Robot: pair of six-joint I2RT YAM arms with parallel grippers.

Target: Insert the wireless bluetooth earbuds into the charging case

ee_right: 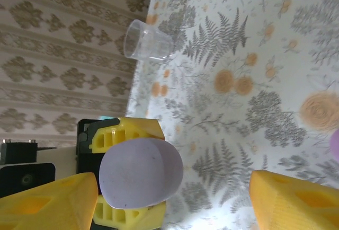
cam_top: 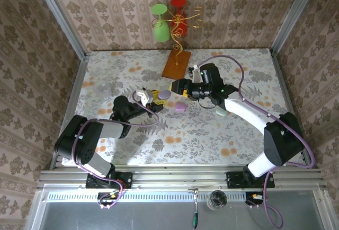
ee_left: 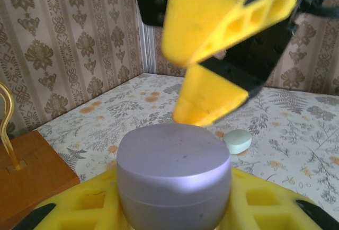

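Pinching the lilac charging case (ee_left: 174, 174) by its sides, the left end effector (cam_top: 159, 95) holds it near mid-counter (cam_top: 238, 76), lid looking closed. The right end effector (ee_right: 175, 193) hangs spread wide just over it. Risk: a push on that slick dome could squirt it out of the pinch. A second purple case (cam_top: 180, 106), mint case (ee_left: 237, 141), clear cup (ee_right: 148, 42) and wooden stand (cam_top: 176, 63) sit nearby, none blocking.
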